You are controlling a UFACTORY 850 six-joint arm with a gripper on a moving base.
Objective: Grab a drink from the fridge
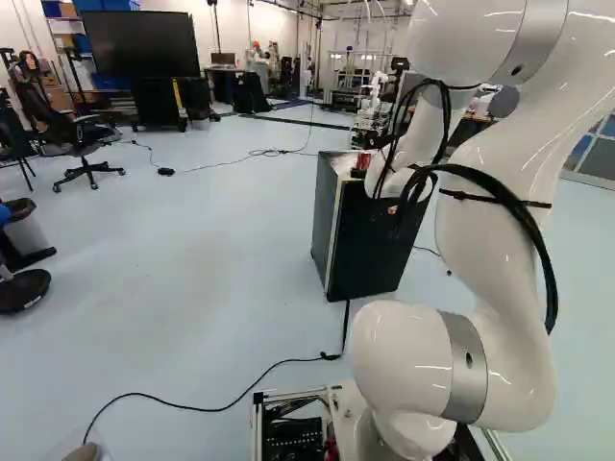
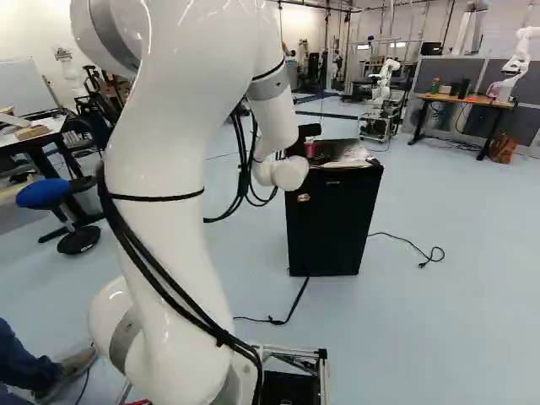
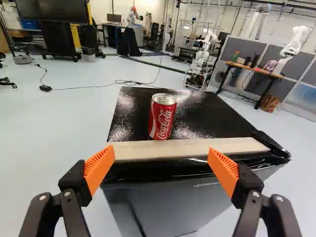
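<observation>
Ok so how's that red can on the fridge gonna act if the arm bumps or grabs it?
The red can stands upright and narrow, so a high bump could tip it, and its round side would probably roll. On the glossy fridge top it may slide. Being metal, it should feel stiff, though a hard squeeze might dent it.

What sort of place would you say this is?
Probably a robotics lab or workshop: another robot arm stands by a wooden desk, there is a large screen on a stand, and cables run across the open floor.
</observation>
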